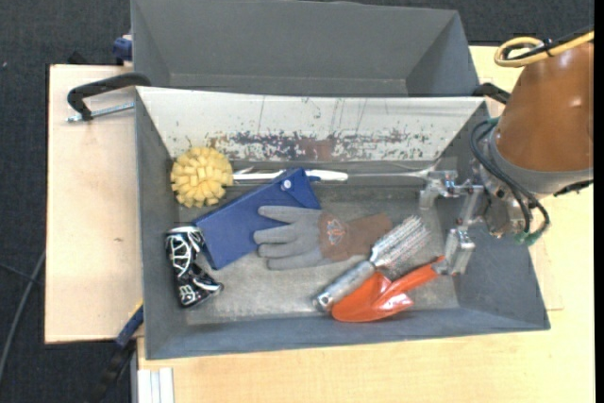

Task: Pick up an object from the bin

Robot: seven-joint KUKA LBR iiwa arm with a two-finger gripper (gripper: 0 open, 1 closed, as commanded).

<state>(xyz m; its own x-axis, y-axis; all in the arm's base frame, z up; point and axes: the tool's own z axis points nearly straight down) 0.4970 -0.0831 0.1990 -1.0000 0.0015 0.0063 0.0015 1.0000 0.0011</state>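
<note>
Nothing in the bin [302, 42] can be read; the black object [189, 267] at the lower left bears white markings, too small to make out; the grey glove [300, 237] shows a faint mark near its brown cuff, likewise illegible.

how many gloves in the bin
1. A grey glove lies mid-bin, fingers pointing left, beside the blue sheet; another could hide under that.

Arm [547, 109] — cut off at the right edge. Orange scoop [376, 302] — handle tip behind gripper [453, 231], blade rim under brush [377, 261] handle.
</note>
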